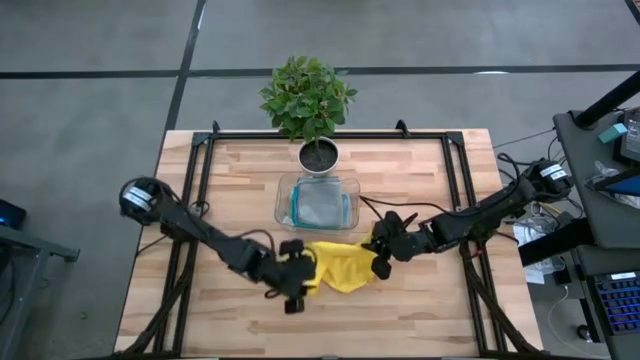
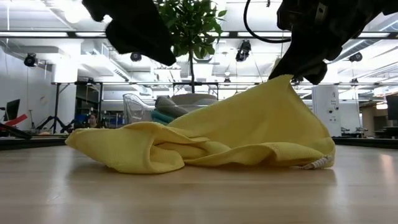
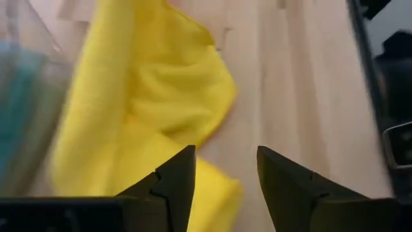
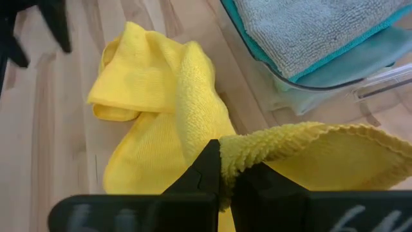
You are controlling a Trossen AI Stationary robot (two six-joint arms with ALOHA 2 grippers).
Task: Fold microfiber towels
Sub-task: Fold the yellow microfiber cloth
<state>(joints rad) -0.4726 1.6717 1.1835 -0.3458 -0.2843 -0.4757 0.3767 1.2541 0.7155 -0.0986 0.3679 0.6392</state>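
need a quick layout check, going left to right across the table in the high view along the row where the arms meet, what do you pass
left tool, open and empty → yellow towel, crumpled on the wooden table → right tool, shut on the yellow towel's edge

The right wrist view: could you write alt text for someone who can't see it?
The right tool is shut on an edge of the yellow towel, which lies crumpled on the wooden table. Beside it, a clear tray holds a stack with a grey towel on top.
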